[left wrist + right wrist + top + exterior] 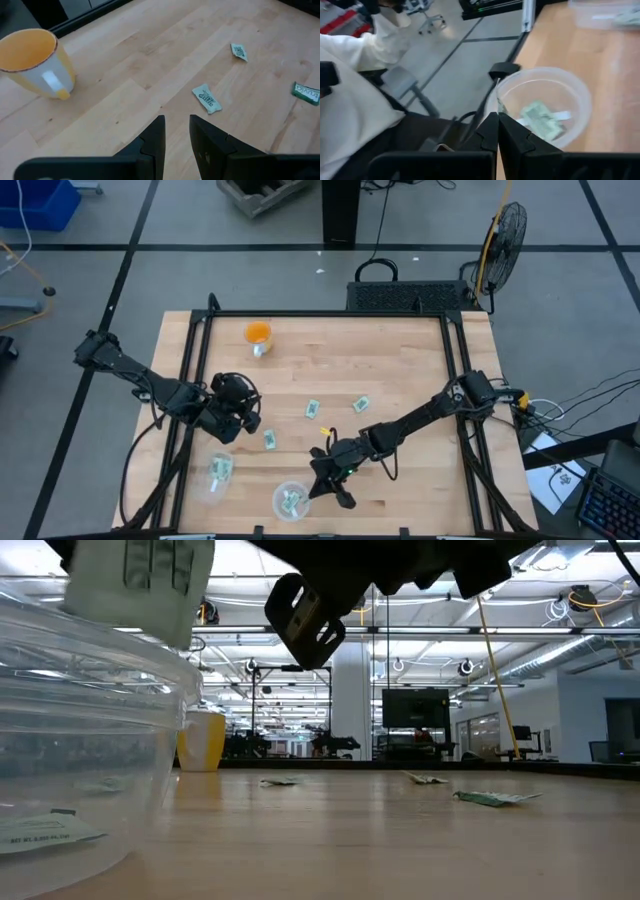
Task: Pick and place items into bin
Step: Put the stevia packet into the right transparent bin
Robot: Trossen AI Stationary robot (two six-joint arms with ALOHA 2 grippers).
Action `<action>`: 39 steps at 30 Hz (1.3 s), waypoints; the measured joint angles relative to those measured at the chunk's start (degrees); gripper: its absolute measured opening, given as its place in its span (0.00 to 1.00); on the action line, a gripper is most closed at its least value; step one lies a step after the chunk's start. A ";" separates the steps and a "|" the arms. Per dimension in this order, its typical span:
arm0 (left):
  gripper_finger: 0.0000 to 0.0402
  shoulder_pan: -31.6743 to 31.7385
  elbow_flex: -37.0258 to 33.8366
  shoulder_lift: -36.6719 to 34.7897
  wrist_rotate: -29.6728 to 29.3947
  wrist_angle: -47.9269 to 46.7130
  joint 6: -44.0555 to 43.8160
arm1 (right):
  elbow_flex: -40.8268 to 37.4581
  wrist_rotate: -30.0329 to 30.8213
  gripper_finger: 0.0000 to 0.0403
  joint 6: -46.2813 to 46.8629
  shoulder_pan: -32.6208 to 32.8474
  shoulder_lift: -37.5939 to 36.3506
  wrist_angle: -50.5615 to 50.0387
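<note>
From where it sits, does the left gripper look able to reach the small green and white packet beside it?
Probably yes. The left gripper, fingers slightly apart, hangs near the small green and white packet, which lies flat on bare wooden table with nothing between them; the right gripper is over the clear plastic bin.

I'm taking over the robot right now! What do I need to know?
Right end effector: shut on a small pale green and white packet, held just above the clear plastic bowl at the wooden table's near edge.
Left end effector: open, holding nothing, above the table on its own side.
Done: that bowl has packets in it, and a second clear bowl beside it holds at least one.
Left: drop the held packet in, then collect the loose packets, at least three, in mid-table.
</note>
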 joint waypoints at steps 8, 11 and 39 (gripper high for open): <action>0.23 0.00 0.00 0.00 0.00 0.00 0.01 | 0.00 2.09 0.00 -1.58 -0.15 0.00 1.12; 0.23 0.00 0.00 0.00 0.00 0.01 0.01 | 0.00 2.06 0.00 -1.86 -0.15 0.71 2.44; 0.23 0.00 0.00 0.00 -0.02 -0.02 0.22 | -0.07 5.72 0.03 -5.27 -0.48 2.87 1.80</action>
